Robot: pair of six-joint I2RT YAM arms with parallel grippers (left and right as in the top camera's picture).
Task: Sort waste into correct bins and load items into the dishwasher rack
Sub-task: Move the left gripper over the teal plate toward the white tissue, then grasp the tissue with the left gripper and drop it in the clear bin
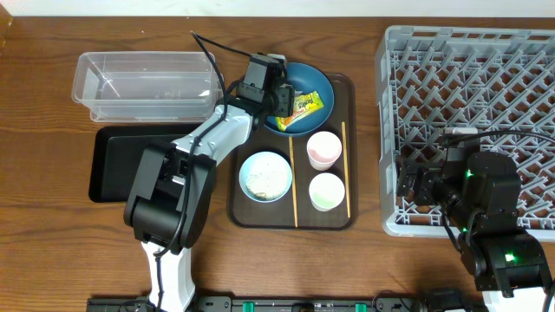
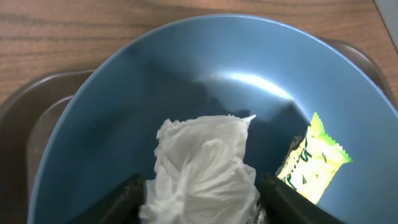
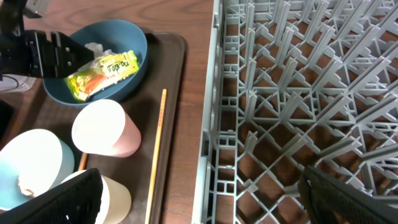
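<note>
1. Tissue (image 2: 199,168) lies crumpled in the dish (image 2: 205,81), and the wrapper (image 2: 314,158) lies just beside it in the same dish.
2. My left gripper (image 2: 202,199) is down inside the dish, with its fingers (image 2: 127,199) standing one against each side of the tissue.
3. Those jaws are partway in. I can't tell whether they really pinch the tissue or only touch it.
4. From overhead, the dish sits at the far end of the brown tray (image 1: 260,217), and my left arm reaches in over its left rim.
5. On the near left of that tray is the bowl (image 1: 243,173), with rice (image 1: 260,182) in it.
6. To the right of the bowl, the pink cup (image 1: 323,149) stands mid-tray and the green cup (image 1: 327,191) just nearer to me.
7. One of the chopsticks (image 1: 293,186) lies lengthwise between the bowl and the cups. The other lies along the tray's right edge, beside the cups.
8. The tub (image 1: 147,108) stands left of the dish. The black tray (image 1: 113,165) lies just in front of it, partly under my left arm.
9. The rack (image 1: 468,61) stands right of the brown tray, a little apart from it.
10. My right gripper (image 3: 202,193) hangs over the rack's near-left corner with its jaws spread wide and nothing between them.
</note>
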